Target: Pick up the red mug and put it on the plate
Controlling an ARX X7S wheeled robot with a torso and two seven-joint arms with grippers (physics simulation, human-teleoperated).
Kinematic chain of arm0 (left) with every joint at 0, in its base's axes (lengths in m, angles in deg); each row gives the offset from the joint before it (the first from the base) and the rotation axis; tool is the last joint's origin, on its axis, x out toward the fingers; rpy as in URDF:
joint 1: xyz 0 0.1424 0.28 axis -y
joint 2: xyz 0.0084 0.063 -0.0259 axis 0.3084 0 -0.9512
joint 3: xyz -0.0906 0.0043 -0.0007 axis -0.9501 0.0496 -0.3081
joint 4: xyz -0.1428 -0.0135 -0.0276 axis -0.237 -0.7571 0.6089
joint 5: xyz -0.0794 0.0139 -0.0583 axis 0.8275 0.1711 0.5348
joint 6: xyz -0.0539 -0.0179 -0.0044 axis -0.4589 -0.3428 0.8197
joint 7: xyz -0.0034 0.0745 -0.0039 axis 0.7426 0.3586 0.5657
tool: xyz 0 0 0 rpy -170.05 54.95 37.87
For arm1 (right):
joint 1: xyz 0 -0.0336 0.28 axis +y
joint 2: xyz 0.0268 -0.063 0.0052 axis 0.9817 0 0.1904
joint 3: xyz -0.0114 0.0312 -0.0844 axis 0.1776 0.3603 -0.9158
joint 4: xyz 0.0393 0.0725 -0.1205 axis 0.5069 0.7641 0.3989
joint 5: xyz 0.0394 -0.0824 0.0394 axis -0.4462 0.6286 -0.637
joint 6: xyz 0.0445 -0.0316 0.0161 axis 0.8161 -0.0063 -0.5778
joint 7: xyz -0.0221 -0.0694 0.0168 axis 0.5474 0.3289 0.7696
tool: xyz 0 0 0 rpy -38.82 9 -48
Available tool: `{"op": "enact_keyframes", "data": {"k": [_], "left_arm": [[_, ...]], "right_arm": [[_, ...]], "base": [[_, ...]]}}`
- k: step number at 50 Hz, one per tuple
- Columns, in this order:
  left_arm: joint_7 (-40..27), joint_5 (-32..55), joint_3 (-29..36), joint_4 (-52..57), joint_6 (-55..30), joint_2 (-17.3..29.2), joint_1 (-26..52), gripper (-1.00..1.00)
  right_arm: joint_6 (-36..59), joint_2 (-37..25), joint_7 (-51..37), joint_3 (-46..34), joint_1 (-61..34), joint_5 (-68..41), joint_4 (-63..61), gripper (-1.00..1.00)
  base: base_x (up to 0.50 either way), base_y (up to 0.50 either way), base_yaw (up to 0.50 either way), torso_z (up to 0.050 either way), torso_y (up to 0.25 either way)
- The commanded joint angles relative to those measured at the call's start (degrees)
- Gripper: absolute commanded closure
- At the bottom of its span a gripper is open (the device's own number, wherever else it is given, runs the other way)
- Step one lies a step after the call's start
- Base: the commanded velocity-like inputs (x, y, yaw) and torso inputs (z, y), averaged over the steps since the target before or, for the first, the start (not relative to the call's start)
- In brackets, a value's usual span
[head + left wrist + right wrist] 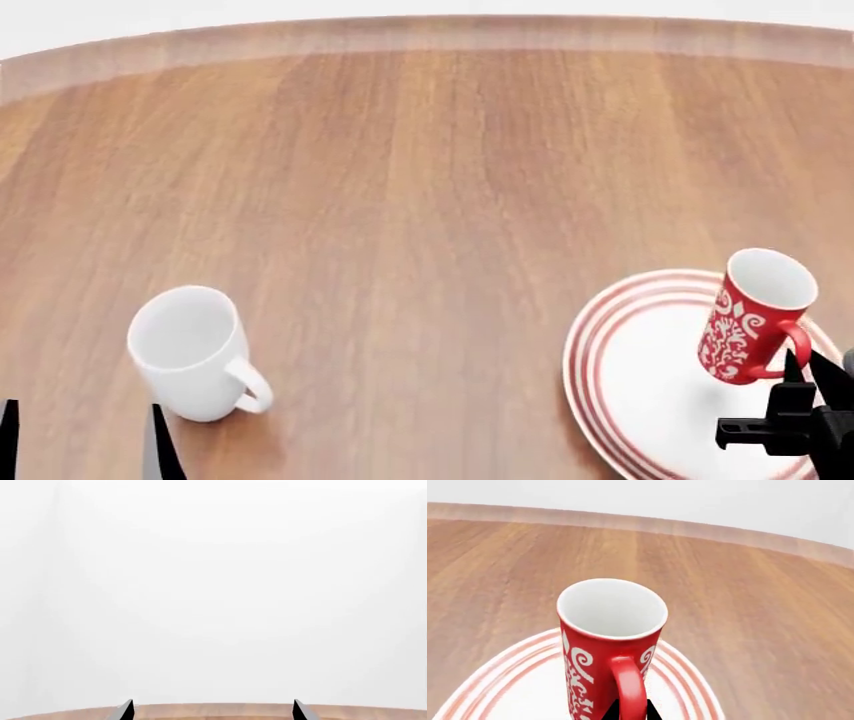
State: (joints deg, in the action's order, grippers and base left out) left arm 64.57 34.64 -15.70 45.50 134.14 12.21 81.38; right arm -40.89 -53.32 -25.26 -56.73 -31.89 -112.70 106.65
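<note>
The red mug (747, 315) with the white pattern stands on the white plate with red rings (638, 385) at the near right of the table. In the right wrist view the red mug (602, 655) shows upright with its white inside, over the plate (507, 685). My right gripper (629, 713) has its two black fingertips pressed on either side of the mug's red loop handle; it also shows in the head view (811, 378). My left gripper (212, 711) is open and empty, its fingertips (124, 711) wide apart at the table's near left.
A plain white mug (190, 350) stands at the near left of the wooden table (427, 180), close to my left gripper's fingers (160, 445). The table's far edge runs along the back, with a white wall behind it.
</note>
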Motion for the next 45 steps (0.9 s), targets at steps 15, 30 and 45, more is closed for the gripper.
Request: {"op": "enact_keyframes", "data": {"k": [15,30,45], "left_arm": [[0.4,-0.1,-0.4,-0.2,0.4,-0.2,0.0,-1.0],[1.3,1.1,0.0,-0.5,1.0,-0.3,0.1,-1.0],[1.9,1.9,0.1,-0.7,1.4,-0.4,0.1,-1.0]], "right_arm": [[-1.0,0.4,0.4,0.4,-0.4,1.0,0.3,1.0],[-1.0,0.2,0.8,0.2,0.5,1.0,-1.1,1.0],[-6.1,3.4,3.6,-1.0,-4.1,3.7,10.8,1.0]], "base": [[0.0,0.0,0.0,0.006,-0.099],[0.0,0.0,0.0,0.001,-0.007],[0.0,0.0,0.0,0.0,0.0]]}}
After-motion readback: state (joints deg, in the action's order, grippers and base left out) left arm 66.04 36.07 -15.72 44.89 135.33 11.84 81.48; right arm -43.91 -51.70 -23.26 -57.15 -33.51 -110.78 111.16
